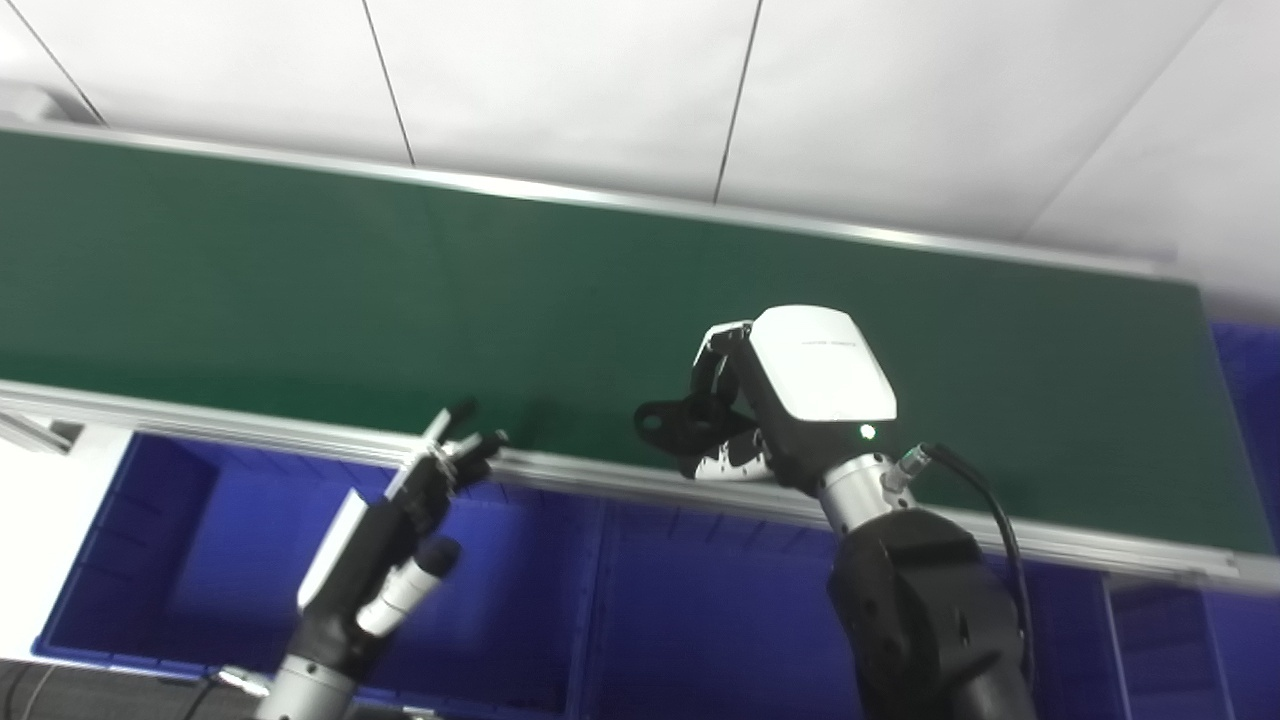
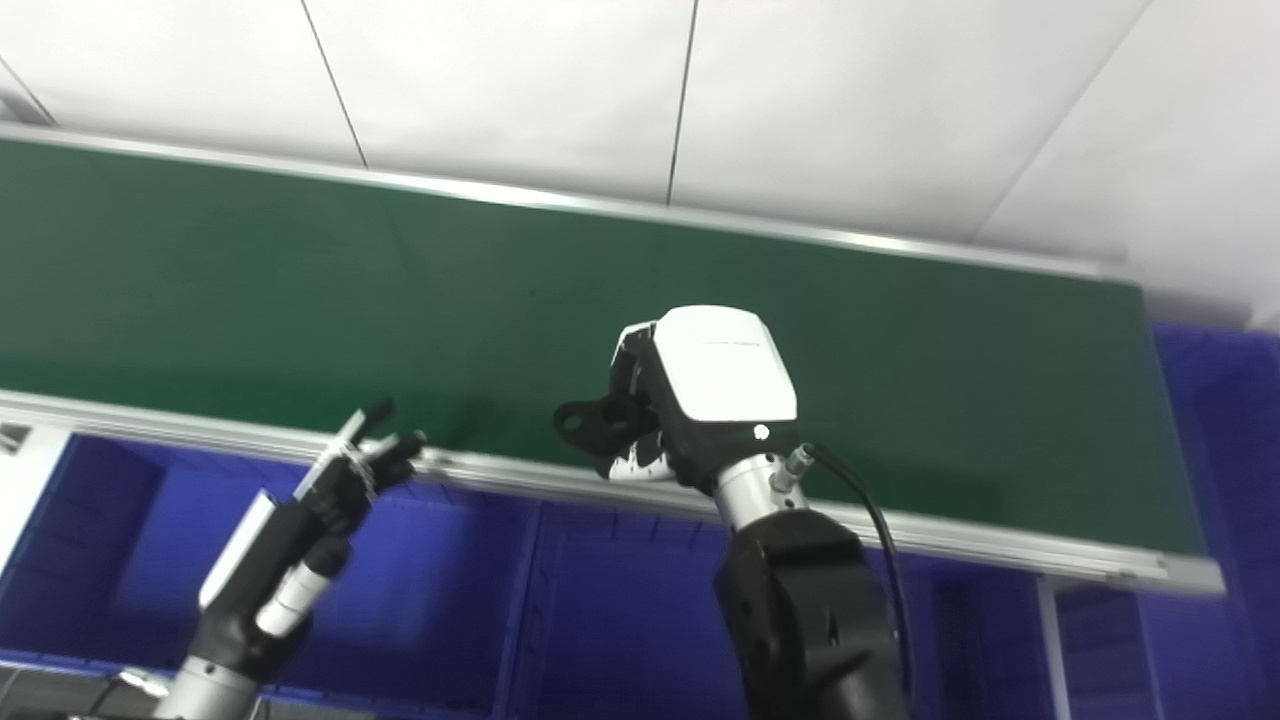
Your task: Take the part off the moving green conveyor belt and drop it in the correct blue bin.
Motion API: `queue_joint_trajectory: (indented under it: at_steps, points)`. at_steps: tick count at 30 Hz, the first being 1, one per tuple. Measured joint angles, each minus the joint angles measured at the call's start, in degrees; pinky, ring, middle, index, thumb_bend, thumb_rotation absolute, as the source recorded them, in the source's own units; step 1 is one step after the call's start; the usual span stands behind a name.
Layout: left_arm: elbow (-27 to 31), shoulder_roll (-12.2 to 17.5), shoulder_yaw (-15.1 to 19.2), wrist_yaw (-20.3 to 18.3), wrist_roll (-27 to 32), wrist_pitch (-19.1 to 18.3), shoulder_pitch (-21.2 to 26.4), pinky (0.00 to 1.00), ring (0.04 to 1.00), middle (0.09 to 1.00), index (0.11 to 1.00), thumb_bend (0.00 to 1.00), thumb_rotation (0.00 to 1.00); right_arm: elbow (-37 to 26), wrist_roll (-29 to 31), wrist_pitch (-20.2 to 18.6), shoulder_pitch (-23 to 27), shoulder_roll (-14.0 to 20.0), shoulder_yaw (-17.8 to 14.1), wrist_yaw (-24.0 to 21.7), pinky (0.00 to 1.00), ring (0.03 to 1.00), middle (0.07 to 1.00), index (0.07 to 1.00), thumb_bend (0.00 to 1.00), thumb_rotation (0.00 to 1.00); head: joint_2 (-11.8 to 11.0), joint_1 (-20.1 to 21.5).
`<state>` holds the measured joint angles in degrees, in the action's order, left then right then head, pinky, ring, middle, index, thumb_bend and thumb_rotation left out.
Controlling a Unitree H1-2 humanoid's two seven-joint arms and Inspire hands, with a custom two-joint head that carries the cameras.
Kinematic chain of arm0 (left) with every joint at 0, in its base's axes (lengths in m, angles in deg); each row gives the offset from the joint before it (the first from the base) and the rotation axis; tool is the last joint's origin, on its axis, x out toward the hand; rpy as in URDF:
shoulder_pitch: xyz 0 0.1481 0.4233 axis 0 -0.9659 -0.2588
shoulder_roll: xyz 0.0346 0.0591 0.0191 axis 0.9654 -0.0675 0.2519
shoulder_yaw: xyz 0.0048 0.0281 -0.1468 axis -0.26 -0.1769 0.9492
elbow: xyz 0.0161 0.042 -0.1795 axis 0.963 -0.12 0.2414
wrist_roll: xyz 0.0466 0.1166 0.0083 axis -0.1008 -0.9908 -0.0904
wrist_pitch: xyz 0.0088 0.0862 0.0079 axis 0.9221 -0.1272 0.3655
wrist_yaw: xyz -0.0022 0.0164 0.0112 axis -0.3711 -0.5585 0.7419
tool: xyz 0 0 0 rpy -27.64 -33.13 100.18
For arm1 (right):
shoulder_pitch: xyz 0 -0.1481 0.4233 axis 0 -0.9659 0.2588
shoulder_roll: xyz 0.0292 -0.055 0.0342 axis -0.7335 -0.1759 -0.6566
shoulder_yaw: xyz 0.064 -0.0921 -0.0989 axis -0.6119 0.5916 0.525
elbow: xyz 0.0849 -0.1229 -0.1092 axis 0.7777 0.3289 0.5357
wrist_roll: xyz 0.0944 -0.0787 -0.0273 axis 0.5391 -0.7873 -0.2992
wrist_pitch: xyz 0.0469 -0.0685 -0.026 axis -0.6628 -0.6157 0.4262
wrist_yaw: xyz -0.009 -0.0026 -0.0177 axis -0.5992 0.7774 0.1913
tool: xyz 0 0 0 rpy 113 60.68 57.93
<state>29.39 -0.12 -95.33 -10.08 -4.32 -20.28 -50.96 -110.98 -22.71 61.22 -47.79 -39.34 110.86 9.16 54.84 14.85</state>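
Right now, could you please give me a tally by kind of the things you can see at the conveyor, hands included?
Green conveyor belt: 1
Black part, held in the right hand: 1
Blue bins, compartments showing below the belt, edges cut off: at least 3
Robot hands, counting the left hand: 2
Total: at least 7

The right hand [image 1: 790, 400] covers most of the black part [image 1: 675, 422] it holds. The conveyor belt [image 1: 300, 290] runs off the left edge. Blue bins [image 1: 250, 560] are cut off below.
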Motion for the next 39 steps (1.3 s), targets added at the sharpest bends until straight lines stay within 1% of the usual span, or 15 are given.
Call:
queue_joint_trajectory:
  at_steps: [1,4,9,11,17,21,28,30,31,32,33,34,35,36,39]
  points:
    - [0.5,0.4,0.3,-0.1,0.1,-0.4,0.0,0.88,0.895,0.865,0.978,0.78,0.84,-1.2,-1.2,0.8,-1.9,-0.6,0.0,-0.7,0.14,0.215,0.471,0.486,0.53,0.00,1.0,0.9]
    - [2.0,0.9,0.9,-0.7,1.8,-1.6,0.1,0.88,0.895,0.863,0.971,0.78,0.83,-2.9,-3.5,3.5,-8.5,-1.7,-0.4,-1.2,0.13,0.205,0.471,0.484,0.53,0.00,1.8,1.8]
    - [3.0,0.9,1.3,-1.2,3.8,-3.9,0.6,0.88,0.886,0.852,0.959,0.77,0.81,-1.7,-5.2,5.3,-14.4,-2.5,-2.1,-0.3,0.12,0.186,0.470,0.483,0.53,0.00,2.5,1.7]
    - [3.1,0.9,1.5,-1.3,4.0,-4.9,0.9,0.88,0.885,0.846,0.951,0.78,0.81,0.0,-5.2,5.8,-15.0,-2.7,-2.5,0.3,0.12,0.183,0.469,0.484,0.53,0.00,2.6,1.4]
    - [4.1,0.3,1.6,-1.4,4.0,-5.7,0.9,0.87,0.876,0.842,0.954,0.75,0.81,7.2,-2.8,7.8,-15.9,-1.4,-3.2,6.9,0.15,0.217,0.470,0.485,0.53,0.00,2.9,0.3]
    - [4.2,0.1,1.6,-1.5,3.9,-6.0,1.0,0.87,0.874,0.838,0.949,0.77,0.82,12.1,-1.3,8.5,-15.7,-0.3,-3.2,9.9,0.16,0.228,0.470,0.483,0.53,0.00,2.8,0.3]
    - [4.2,-0.7,1.6,-1.5,3.7,-6.1,1.0,0.86,0.874,0.841,0.956,0.77,0.82,20.1,1.1,8.5,-14.0,2.5,-3.6,12.5,0.18,0.244,0.471,0.481,0.53,0.00,2.8,0.6]
    - [4.2,-0.9,1.6,-1.6,3.7,-6.1,1.2,0.86,0.872,0.840,0.955,0.77,0.82,22.3,1.6,8.5,-13.2,2.7,-3.8,13.0,0.19,0.262,0.413,0.511,0.52,0.00,2.7,0.6]
    - [4.2,-1.0,1.6,-1.6,3.6,-6.1,1.4,0.86,0.868,0.837,0.956,0.77,0.82,23.5,1.9,8.5,-12.8,2.8,-3.9,13.1,0.22,0.299,0.442,0.498,0.52,0.06,2.7,0.4]
    - [4.2,-1.1,1.6,-1.6,3.6,-6.1,1.4,0.86,0.868,0.837,0.956,0.77,0.82,24.1,1.9,8.5,-12.5,2.9,-3.8,12.9,0.22,0.305,0.441,0.497,0.52,0.08,2.7,0.4]
    - [4.2,-1.2,1.6,-1.6,3.6,-6.1,1.4,0.86,0.867,0.835,0.957,0.78,0.82,24.5,1.8,8.5,-12.3,3.1,-3.8,12.4,0.26,0.350,0.474,0.620,0.70,0.27,2.7,0.2]
    - [4.2,-1.4,1.5,-1.7,3.6,-6.1,1.4,0.86,0.867,0.835,0.958,0.78,0.82,24.6,1.6,8.4,-12.2,3.2,-3.8,11.4,0.28,0.387,0.509,0.679,0.78,0.35,2.6,0.0]
    - [4.2,-1.4,1.5,-1.7,3.6,-6.1,1.4,0.86,0.867,0.835,0.958,0.78,0.82,24.6,1.3,8.4,-12.1,3.4,-3.7,10.4,0.30,0.406,0.527,0.709,0.83,0.39,2.6,0.0]
    - [4.2,-1.5,1.5,-1.7,3.6,-6.2,1.4,0.86,0.867,0.833,0.958,0.78,0.82,24.6,0.9,8.4,-12.1,3.5,-3.7,9.9,0.34,0.459,0.586,0.746,0.88,0.45,2.6,0.0]
    - [4.2,-1.5,1.6,-1.7,3.5,-6.2,1.4,0.86,0.867,0.832,0.958,0.79,0.83,24.6,-0.4,8.2,-12.1,3.5,-3.6,8.2,0.44,0.563,0.707,0.775,0.96,0.54,2.6,0.0]
